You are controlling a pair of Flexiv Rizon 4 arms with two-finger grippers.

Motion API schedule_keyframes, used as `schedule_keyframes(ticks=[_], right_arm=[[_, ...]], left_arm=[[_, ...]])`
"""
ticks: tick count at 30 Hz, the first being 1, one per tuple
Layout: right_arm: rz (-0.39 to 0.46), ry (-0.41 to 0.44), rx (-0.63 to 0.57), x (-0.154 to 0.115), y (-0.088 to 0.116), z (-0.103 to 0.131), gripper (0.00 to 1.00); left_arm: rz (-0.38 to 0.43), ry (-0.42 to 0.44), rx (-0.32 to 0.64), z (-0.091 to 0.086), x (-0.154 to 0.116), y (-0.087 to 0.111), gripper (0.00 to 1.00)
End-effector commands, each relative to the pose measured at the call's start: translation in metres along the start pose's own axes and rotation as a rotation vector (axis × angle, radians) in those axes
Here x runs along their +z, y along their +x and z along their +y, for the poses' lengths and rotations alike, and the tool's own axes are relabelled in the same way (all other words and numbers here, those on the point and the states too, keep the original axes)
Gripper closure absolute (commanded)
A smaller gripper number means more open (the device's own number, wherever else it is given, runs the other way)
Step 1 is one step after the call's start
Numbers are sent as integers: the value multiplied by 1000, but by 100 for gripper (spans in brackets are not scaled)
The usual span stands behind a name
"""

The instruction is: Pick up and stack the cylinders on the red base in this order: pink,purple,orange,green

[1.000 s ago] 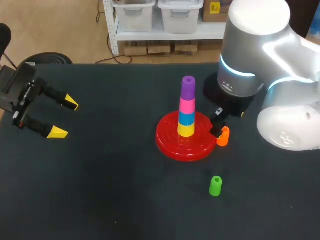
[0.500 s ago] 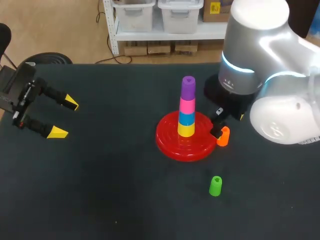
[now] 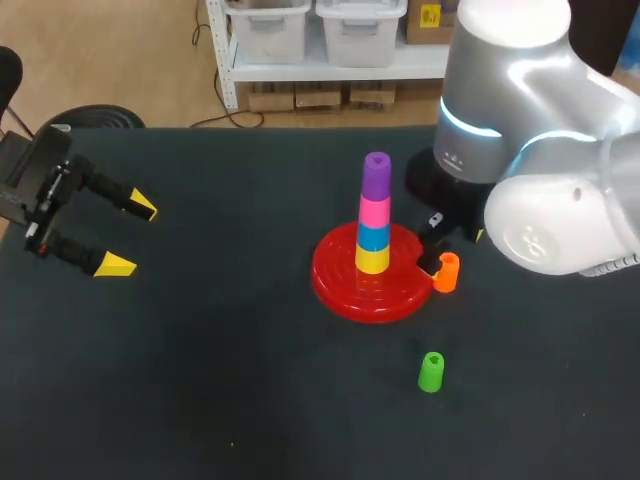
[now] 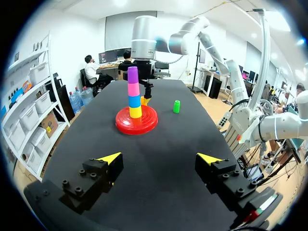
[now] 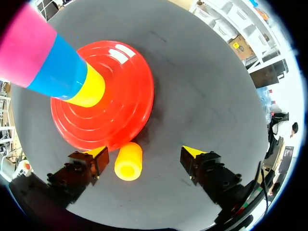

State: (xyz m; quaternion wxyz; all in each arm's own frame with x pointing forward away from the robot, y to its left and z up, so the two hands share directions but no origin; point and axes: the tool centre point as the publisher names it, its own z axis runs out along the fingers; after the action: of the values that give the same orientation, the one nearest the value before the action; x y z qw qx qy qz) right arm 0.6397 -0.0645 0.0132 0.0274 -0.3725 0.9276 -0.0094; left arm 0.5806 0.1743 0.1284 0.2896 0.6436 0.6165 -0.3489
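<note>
Orange cylinder (image 3: 447, 272) standing just beside the rim of the red base (image 3: 340, 292), between the spread jaws of the right gripper (image 5: 144, 153) yet nearer one finger: centre first, clamp squarely, then lift above the purple cylinder (image 3: 376, 173) before crossing, leaving the left gripper (image 3: 129, 236) parked, jaws apart.

Reads as a robotics lab, at a bench given over to machine handling. Shows first in the two robot arms at one black table (image 3: 200, 390): a bulky grey-white right arm (image 3: 520, 120) with a glowing ring at its joint, and a black left arm (image 3: 40, 190). Shows also in the tools they end in, a left gripper (image 3: 129, 236) and a right gripper (image 5: 144, 153), both two-fingered with yellow tips. Shows lastly in the test-like layout: a red base (image 3: 340, 285) bearing a stack of coloured cylinders (image 3: 374, 225), with an orange cylinder (image 3: 447, 272) and a green cylinder (image 3: 431, 371) loose on the tabletop.
</note>
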Motion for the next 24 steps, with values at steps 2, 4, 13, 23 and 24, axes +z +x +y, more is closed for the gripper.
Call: schedule_keyframes(ticks=[2,4,13,23,24], right_arm=[[0,-5,10,2,-1,0,100],[8,-6,8,4,-3,1,100],[13,-2,2,4,-4,3,100],[23,9,-10,4,-7,4,88],[22,4,-14,4,-8,4,37]], left_arm=[[-1,-1,3,0,1,1,0],[-1,-1,3,0,1,1,0],[-1,-1,3,0,1,1,0],[-1,-1,3,0,1,1,0],[-1,-1,3,0,1,1,0]])
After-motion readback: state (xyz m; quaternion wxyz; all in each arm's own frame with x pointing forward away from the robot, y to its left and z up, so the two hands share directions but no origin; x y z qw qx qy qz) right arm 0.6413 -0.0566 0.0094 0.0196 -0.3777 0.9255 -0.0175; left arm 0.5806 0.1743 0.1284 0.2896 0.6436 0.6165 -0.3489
